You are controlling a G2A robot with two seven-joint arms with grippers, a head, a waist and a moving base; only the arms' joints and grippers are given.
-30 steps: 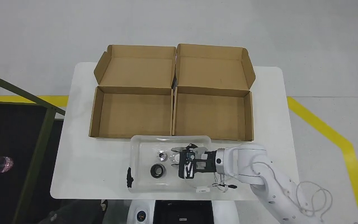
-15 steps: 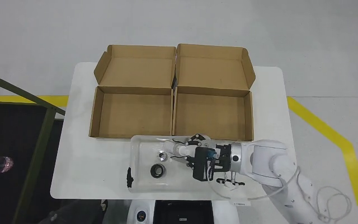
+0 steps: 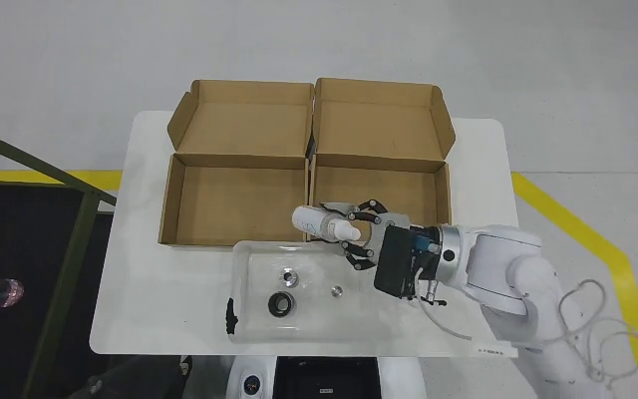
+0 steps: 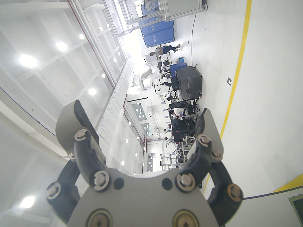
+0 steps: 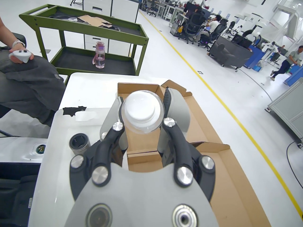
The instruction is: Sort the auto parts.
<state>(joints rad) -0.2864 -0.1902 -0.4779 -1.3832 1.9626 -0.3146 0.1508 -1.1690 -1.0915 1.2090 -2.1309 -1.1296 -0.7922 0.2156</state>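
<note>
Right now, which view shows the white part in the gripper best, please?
Top view: the white part lies side-on in the right gripper, most of its length visible. Right wrist view gives its round end; left wrist view faces the hall.

White plastic cylindrical part (image 3: 321, 220) with stepped narrower end: horizontal, clamped in right gripper (image 3: 346, 231), held over far rim of clear plastic tray (image 3: 239, 261). Inside tray, left half: dark metal bushing (image 3: 282, 304), upright, bore up; silver metal ring (image 3: 289, 276) just beyond it; small silver piece (image 3: 337, 291) near tray middle. Behind tray, side by side, lids open: left brown cardboard box (image 3: 236, 204), right brown cardboard box (image 3: 399, 209).
</note>
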